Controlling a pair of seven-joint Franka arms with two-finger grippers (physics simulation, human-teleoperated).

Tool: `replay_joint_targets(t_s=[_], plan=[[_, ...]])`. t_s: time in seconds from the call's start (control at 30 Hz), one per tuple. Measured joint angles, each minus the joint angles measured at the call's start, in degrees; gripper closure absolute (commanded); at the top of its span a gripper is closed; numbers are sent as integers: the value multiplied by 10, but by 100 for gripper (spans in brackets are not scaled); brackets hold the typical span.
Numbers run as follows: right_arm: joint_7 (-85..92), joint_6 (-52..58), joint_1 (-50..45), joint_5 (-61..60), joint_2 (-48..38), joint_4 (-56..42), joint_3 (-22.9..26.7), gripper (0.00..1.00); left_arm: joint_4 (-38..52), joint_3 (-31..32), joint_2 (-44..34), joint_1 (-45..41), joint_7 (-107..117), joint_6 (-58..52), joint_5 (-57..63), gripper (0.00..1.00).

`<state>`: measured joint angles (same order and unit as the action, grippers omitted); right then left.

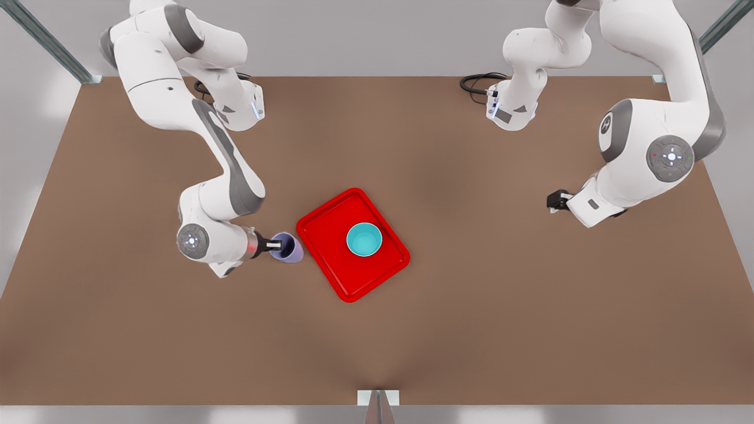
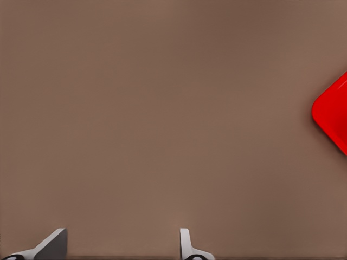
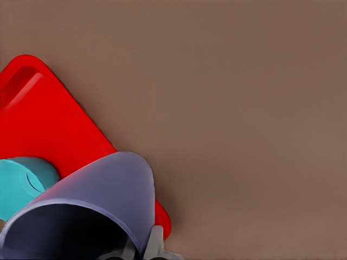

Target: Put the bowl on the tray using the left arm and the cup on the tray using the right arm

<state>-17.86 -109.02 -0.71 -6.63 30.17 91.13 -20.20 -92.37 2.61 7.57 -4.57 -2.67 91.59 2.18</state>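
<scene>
The bowl [image 1: 364, 239] sits mid-tray [image 1: 330, 227], leaving bare red floor around it, widest toward the front view's upper left corner. The cup [image 1: 288, 247], pinched at its rim by the right gripper [image 1: 275, 244], stands just beside the tray's raised rim on the front view's left. The left gripper [image 1: 554, 201], fingers [image 2: 187, 244] apart, waits well off over bare brown surface [image 1: 500, 306], with nothing between it and the tray.
</scene>
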Motion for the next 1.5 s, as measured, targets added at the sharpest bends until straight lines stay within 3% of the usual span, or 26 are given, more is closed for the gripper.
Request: replay_joint_targets(t_s=[0.2,0.37,0.73,0.77,0.8,0.87,1.4,1.5], plan=[[-53,2,-72,39,4,-10,0,79,1,0,-1,0,1,-4,0,0],[-52,23,-74,80,-9,48,-1,79,1,0,4,0,1,-3,0,0],[-73,-36,-103,75,27,73,-2,79,2,-1,7,1,-1,-3,0,0],[-73,-36,-104,75,28,77,-2,73,2,-1,7,1,-1,-3,0,0],[-73,-37,-104,75,28,77,-1,58,2,-1,7,0,-1,-3,0,0],[-91,-49,-104,84,27,75,-1,0,2,-1,6,0,1,-3,0,0],[-96,-41,-113,84,4,88,1,0,3,-1,12,0,-2,5,0,0],[-88,-34,-56,83,-55,63,5,0,3,-1,12,1,-3,5,0,0]])
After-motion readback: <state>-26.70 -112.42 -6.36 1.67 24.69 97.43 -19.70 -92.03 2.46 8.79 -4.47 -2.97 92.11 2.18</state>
